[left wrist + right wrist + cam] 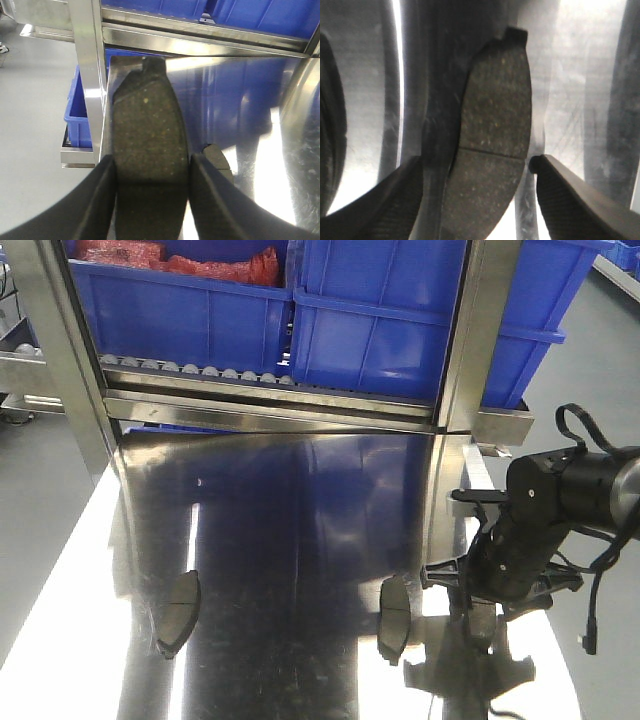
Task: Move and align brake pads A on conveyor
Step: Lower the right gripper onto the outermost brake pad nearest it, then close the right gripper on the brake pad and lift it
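Observation:
My left gripper (152,157) is shut on a brake pad A (150,110), grey speckled face up, its far end reaching over the steel tabletop's corner. Another pad (218,159) lies just right of it. This gripper is outside the front view. My right gripper (482,605) (475,162) is open and straddles a pad (495,110) lying flat on the steel, with gaps on both sides and the centre groove showing. In the front view, two more pads lie on the tabletop, one at left (178,612) and one at centre (395,618). The conveyor is this steel tabletop.
A steel roller rack (200,375) with blue bins (400,320) stands behind the shiny steel tabletop (300,500). Steel posts rise at the left (60,360) and right (465,350). A blue bin (80,120) sits below the table's left edge.

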Controlling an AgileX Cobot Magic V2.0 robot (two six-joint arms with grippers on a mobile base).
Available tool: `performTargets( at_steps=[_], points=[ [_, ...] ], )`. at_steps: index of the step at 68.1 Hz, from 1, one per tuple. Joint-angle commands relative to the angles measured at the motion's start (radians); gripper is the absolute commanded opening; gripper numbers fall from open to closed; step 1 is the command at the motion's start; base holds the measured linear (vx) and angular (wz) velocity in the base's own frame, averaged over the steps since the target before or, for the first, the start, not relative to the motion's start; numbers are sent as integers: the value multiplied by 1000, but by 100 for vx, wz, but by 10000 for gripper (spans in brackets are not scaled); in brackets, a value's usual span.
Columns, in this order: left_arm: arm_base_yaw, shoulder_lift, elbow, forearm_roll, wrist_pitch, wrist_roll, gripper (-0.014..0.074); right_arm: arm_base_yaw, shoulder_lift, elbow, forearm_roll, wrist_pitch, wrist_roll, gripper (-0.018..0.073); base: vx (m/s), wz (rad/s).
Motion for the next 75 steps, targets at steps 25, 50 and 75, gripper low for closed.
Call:
performTargets(
  at_steps=[25,50,75],
  points=[
    [-4,2,-28,-11,-86,-11,-6,-19,9,-80,-2,36,-1,474,0,0],
    [-4,2,-28,-11,-86,-11,-6,-19,14,-80,-10,13,-3,268,0,0],
    [-4,2,-28,-11,-86,-11,-6,-19,-43,-80,-16,-61,-6,-12,0,0]
  ],
)
